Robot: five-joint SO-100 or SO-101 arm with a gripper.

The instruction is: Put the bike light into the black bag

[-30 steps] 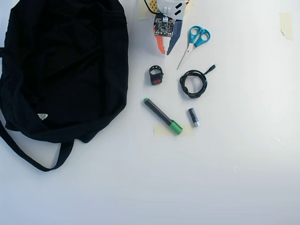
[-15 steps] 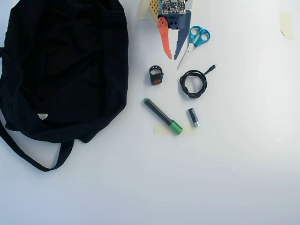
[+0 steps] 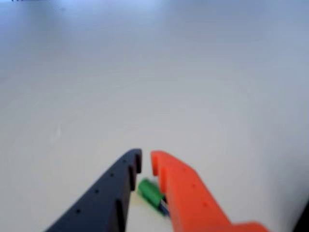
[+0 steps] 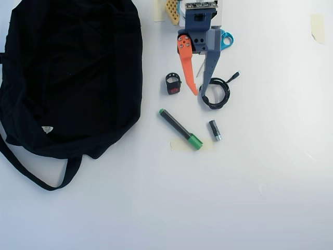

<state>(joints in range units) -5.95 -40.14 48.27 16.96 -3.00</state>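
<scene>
The bike light (image 4: 173, 83), a small black block with a red lens, lies on the white table right of the black bag (image 4: 73, 73) in the overhead view. My gripper (image 4: 198, 97) reaches down from the top edge. Its orange finger (image 4: 187, 62) and blue-grey finger (image 4: 209, 62) converge to a narrow gap, with nothing between them. The tips sit just right of the bike light and a little below it, apart from it, over the left edge of the coiled black cable (image 4: 216, 94). In the wrist view the gripper (image 3: 146, 161) shows only a slim gap; the bike light is out of that view, but the bag's dark edge shows at the lower right.
A green-capped marker (image 4: 180, 129) lies below the gripper and shows between the fingers in the wrist view (image 3: 150, 193). A small grey-black cylinder (image 4: 215, 130) lies to its right. Blue scissors (image 4: 227, 39) are partly hidden under the arm. A tape scrap (image 4: 317, 27) marks the far right.
The arm has stretched down the overhead view from the top edge to beside the bike light and over the cable. The fingers have stayed about as far apart as before. The objects stayed put.
</scene>
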